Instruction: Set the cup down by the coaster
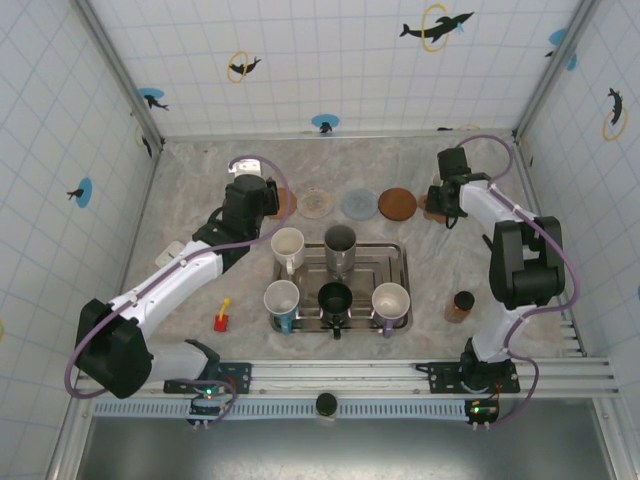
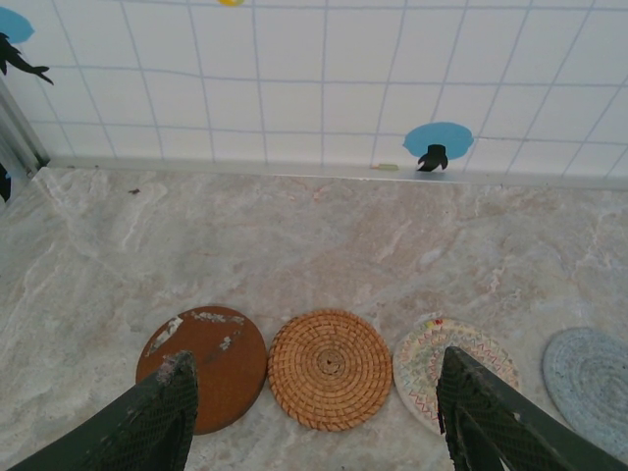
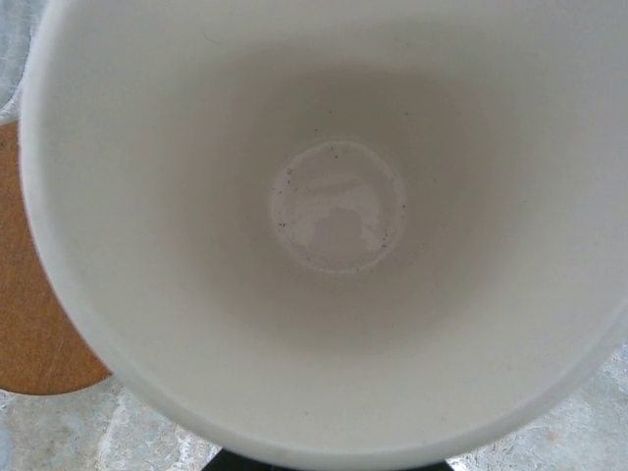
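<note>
**Top external view.** The right gripper (image 1: pixel 443 203) hung over the far right of the table, just beside a brown coaster (image 1: pixel 397 204). The left gripper (image 1: pixel 252 198) stood at the far-left end of the coaster row, beyond the tray (image 1: pixel 398 262) of mugs.

**Left wrist view.** The left gripper (image 2: pixel 316 365) had its jaws spread and empty above a woven coaster (image 2: pixel 330 392).

**Right wrist view.** The white cup (image 3: pixel 334 206) lay mouth-up directly beneath the camera, with the brown coaster (image 3: pixel 29 324) at its left side. The right jaws clasped the cup.

**Judged step.** The cup was being set down beside the coaster. The next move called for seating its base on the table clear of the disc, then releasing it.
</note>
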Available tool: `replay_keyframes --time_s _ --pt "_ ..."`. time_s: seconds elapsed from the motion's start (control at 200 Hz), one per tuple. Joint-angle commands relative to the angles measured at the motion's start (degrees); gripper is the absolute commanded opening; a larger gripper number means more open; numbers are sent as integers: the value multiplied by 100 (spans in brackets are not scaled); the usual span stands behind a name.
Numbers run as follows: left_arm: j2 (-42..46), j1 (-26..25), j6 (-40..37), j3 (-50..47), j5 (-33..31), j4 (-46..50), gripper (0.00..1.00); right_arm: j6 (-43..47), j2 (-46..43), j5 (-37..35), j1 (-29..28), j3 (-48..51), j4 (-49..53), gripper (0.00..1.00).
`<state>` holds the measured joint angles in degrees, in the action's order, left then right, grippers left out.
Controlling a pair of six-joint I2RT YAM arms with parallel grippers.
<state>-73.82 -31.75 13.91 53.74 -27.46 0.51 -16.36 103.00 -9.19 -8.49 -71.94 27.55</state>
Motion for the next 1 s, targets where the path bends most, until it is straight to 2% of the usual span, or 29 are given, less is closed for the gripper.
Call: replay_keyframes --time_s 0.0,0.996 --pt "91 55 59 49 22 -131 65 49 1 -54 49 -365 -367 0" --pt "96 68 68 58 48 -104 65 107 133 -108 111 -519 -100 0"
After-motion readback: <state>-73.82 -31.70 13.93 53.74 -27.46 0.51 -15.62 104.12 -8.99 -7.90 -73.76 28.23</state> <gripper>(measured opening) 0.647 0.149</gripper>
